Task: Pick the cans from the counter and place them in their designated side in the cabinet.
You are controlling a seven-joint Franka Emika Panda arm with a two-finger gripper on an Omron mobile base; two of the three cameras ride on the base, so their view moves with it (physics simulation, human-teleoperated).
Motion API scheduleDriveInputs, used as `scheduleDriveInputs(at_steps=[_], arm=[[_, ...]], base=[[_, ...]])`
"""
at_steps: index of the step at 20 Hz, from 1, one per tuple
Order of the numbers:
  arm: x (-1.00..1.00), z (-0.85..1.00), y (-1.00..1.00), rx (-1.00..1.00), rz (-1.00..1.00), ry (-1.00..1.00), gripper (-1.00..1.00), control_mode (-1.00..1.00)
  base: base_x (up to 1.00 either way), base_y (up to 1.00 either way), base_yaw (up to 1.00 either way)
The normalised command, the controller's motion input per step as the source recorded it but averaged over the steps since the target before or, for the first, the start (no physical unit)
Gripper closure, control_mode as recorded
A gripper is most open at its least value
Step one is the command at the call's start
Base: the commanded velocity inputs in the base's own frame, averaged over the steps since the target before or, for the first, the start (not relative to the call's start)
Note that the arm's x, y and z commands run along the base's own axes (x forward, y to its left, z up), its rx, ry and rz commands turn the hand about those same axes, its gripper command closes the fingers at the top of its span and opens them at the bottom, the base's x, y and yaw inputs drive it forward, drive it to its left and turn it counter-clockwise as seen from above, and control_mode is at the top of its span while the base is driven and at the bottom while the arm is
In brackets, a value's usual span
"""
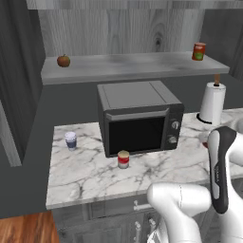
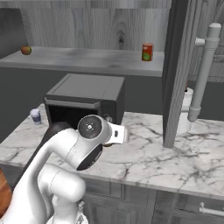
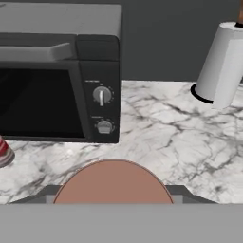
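1. The red-and-white can (image 1: 123,159) with its tan top stands upright on the counter (image 1: 85,171), just in front of the microwave (image 1: 140,123) and below the left part of its door; in the hand view the can (image 3: 4,152) peeks in at the left edge
2. The orange-red can (image 1: 199,51) with the green patch stands upright on the cabinet (image 1: 133,66) shelf board, far to the right, close to the grey wood-grain back wall; the right base view shows the same can (image 2: 147,52) beside a dark upright panel (image 2: 177,70)
3. An apple (image 1: 63,60) sits at the left end of that shelf, well apart from the orange-red can
4. The microwave is black with a grey top, its door closed, and 2 dials (image 3: 102,96) are set one above the other on its right side
5. A white cup with a blue band (image 1: 70,140) stands on the counter to the left of the microwave, apart from the red-and-white can
6. A white paper towel roll (image 1: 212,102) stands upright on a dark base at the far right of the counter
7. The white arm (image 1: 220,166) rises at the near right; I cannot tell whether the gripper's fingers are apart or together, since a round tan shape (image 3: 113,182) covers the bottom of the hand view where they would be
8. Grey drawers (image 1: 118,213) run under the marble slab
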Motion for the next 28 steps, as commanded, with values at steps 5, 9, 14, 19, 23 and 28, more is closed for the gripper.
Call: scheduleDriveInputs(at_steps=[5, 9, 14, 19, 23, 28], arm=[[-0.04, 0.39, 0.00, 0.00, 0.00, -0.05, 1.00, -1.00], [0.00, 0.40, 0.00, 0.00, 0.00, -0.06, 1.00, -1.00], [0.00, 0.36, 0.01, 0.00, 0.00, -0.09, 1.00, -1.00], [0.00, 0.31, 0.08, 0.00, 0.00, -0.06, 1.00, -1.00], [0.00, 0.28, 0.16, 0.00, 0.00, -0.06, 1.00, -1.00], [0.00, 0.27, 0.17, 0.00, 0.00, -0.07, 1.00, -1.00]], base=[[0.00, 0.00, 0.00], [0.00, 0.00, 0.00], [0.00, 0.00, 0.00], [0.00, 0.00, 0.00], [0.00, 0.00, 0.00], [0.00, 0.00, 0.00]])
